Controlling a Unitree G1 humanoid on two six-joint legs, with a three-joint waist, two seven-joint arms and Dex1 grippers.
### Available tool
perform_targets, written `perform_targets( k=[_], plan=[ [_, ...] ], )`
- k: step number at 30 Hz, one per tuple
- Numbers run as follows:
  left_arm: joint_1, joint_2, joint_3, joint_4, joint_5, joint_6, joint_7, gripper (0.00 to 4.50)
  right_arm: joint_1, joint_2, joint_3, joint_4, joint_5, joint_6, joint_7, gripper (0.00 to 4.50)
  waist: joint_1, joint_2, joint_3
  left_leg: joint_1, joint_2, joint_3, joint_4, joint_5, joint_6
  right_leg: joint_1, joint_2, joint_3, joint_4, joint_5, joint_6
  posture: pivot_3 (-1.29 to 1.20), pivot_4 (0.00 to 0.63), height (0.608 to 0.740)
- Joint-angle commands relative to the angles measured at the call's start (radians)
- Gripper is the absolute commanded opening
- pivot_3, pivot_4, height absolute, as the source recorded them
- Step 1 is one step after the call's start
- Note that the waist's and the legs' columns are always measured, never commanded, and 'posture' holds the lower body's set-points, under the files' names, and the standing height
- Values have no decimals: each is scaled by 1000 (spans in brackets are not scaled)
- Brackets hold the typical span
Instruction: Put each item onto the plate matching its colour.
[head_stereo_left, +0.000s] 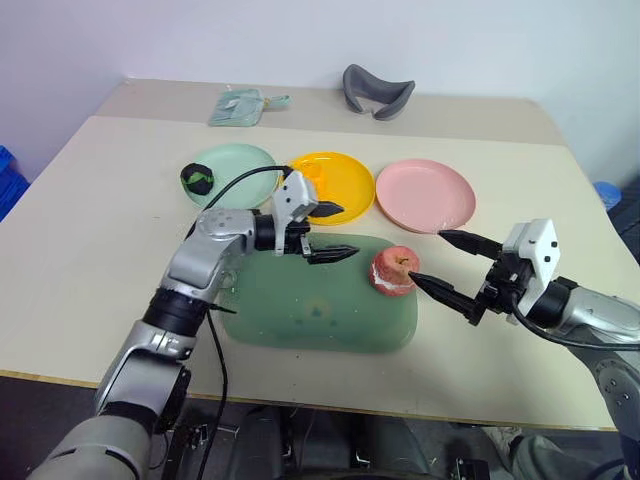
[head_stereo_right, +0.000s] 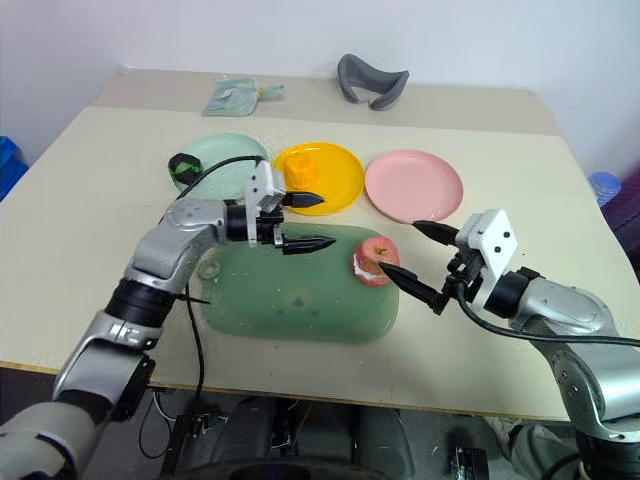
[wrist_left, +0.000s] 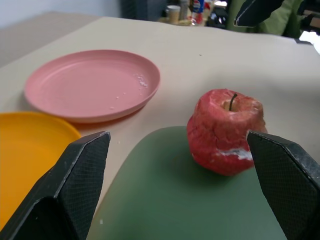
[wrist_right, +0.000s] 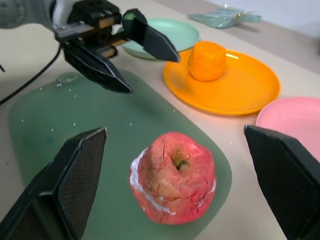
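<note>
The red-pink apple (head_stereo_left: 393, 270) with white patches sits on the right end of the green mat (head_stereo_left: 310, 310). My left gripper (head_stereo_left: 347, 231) hovers open over the mat, pointing right at the apple from a short way off. From the other side, my right gripper (head_stereo_left: 425, 255) is open with its fingertips higher than the apple, not touching it. The orange-yellow chunk (wrist_right: 207, 60) rests on the yellow plate (head_stereo_left: 350, 185). A dark green-and-black lump (head_stereo_left: 198, 180) lies at the left rim of the mint green plate (head_stereo_left: 240, 165). Nothing is on the pink plate (head_stereo_left: 425, 193).
A grey curved object (head_stereo_left: 378, 92) and a pale green pouch (head_stereo_left: 240, 105) lie at the back of the table. The left arm's cable runs over the mint plate. The table's front edge is just below the mat.
</note>
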Motion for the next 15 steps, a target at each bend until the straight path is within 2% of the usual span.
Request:
perform_targets(
  k=[1,7,15],
  plan=[
    [-5,13,32,-36,-18,-15,-36,4461,-25,14,48,-28,-32,9,-43,4500,-4,0,0,0,0,0,0,0,0,0,0,0,0,0,0,0,150,740],
    [139,114,71,-173,-15,-91,-91,4461,-137,79,200,107,-128,-17,-58,4500,-22,1,0,0,-2,-7,-1,0,0,-1,1,2,1,0,0,0,150,740],
    [273,228,126,-295,-26,-74,-88,4461,-201,99,255,207,-167,-69,15,4500,-7,1,0,-1,-3,-8,0,0,0,-1,0,2,1,0,0,0,150,740]
  ],
)
